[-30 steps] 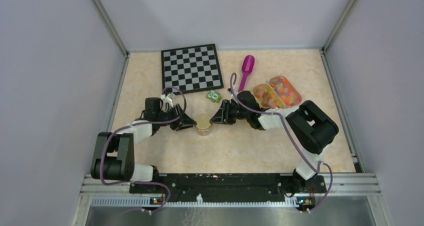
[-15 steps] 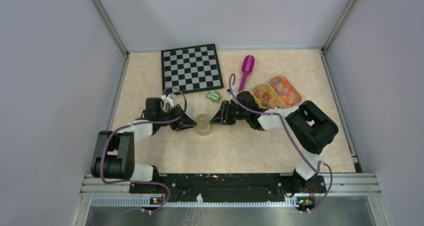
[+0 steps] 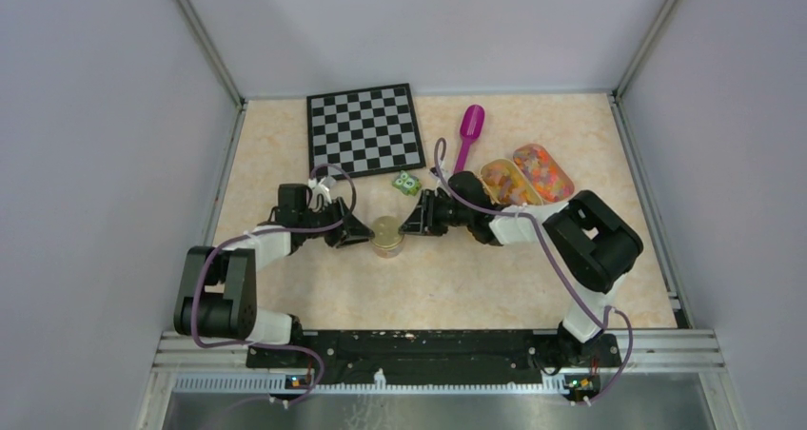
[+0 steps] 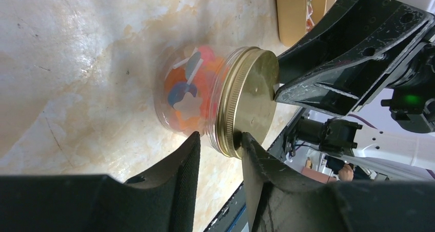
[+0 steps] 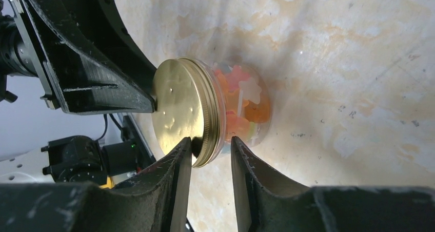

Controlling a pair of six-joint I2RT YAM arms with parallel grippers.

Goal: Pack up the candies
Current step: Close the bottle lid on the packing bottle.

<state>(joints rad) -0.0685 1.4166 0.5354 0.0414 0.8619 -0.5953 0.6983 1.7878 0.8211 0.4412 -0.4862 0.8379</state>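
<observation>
- Table (image 3: 457, 287) — bears the jar, the landmark for every entry below, which stands about mid-table.
- Chessboard (image 3: 364, 129) — behind the jar and a little to its left, well apart.
- Left gripper (image 3: 364, 236) — at the jar's left side, tip against it. In the left wrist view the fingers (image 4: 179, 162) stand part-way apart, side by side, with the lid's rim in the gap. Whether they pinch it cannot be told.
- Right gripper (image 3: 405, 226) — at the jar's right side, directly opposite, tip against it. The lid's rim sits in a like gap; clamped or merely around it, cannot be told.
- Two tubs (image 3: 568, 188) — behind and right of the jar, well apart, each holding loose candies (image 3: 542, 171).
- Scoop (image 3: 470, 126) — magenta, behind and right of the jar, near the tubs.
- Jar (image 3: 386, 249) — upright, long axis vertical, so both grippers meet it sideways. Neither arm is nearer.
- Lid (image 5: 179, 109) — gold, seated on the jar's mouth. Judgement: the coming move turns on this rim lying inside both jaw gaps from opposite sides.
- Green block (image 3: 407, 184) — just behind the jar, apart.
- Candies in the jar (image 5: 241, 106) — orange, pink and blue pieces behind the glass, under the lid.
</observation>
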